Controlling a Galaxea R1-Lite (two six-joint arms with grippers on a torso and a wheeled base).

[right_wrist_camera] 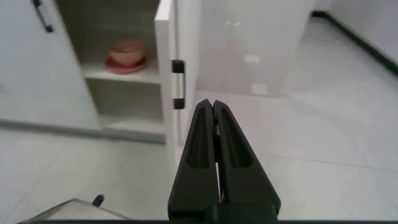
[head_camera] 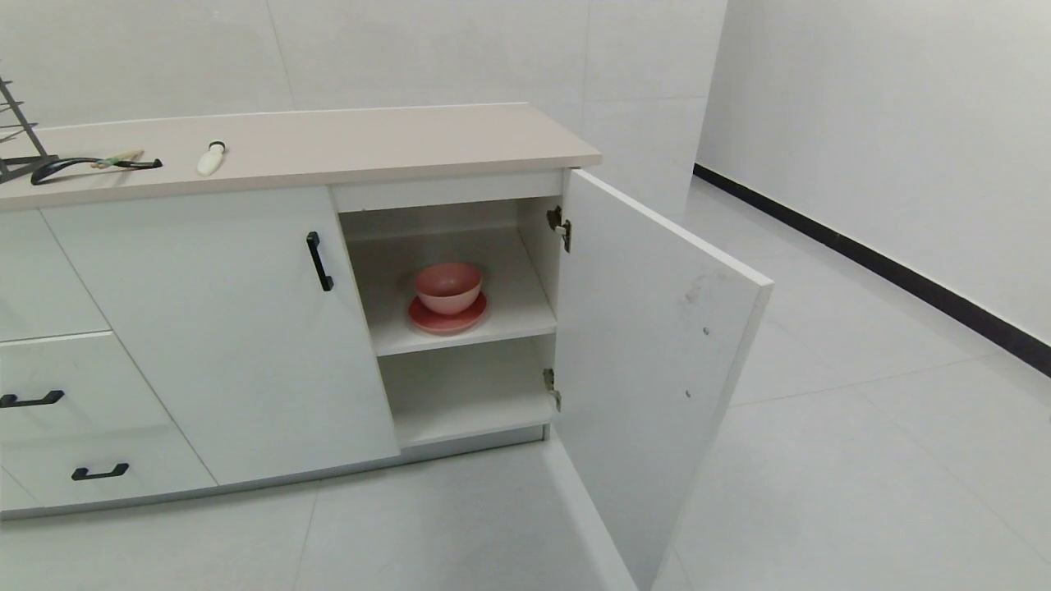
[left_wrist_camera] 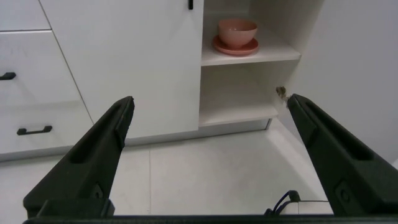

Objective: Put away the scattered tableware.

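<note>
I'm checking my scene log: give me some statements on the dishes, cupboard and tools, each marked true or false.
1. A black-handled utensil lies on the beige countertop. True.
2. The pink round bowl sits on the red flat plate. True.
3. Bowl and plate stand on the countertop. False: they stand on the upper shelf of the white cupboard.
4. The cupboard's white door is closed. False: it stands open.
5. The left tool is shut. False: it is open.
6. The right tool is shut. True.
</note>
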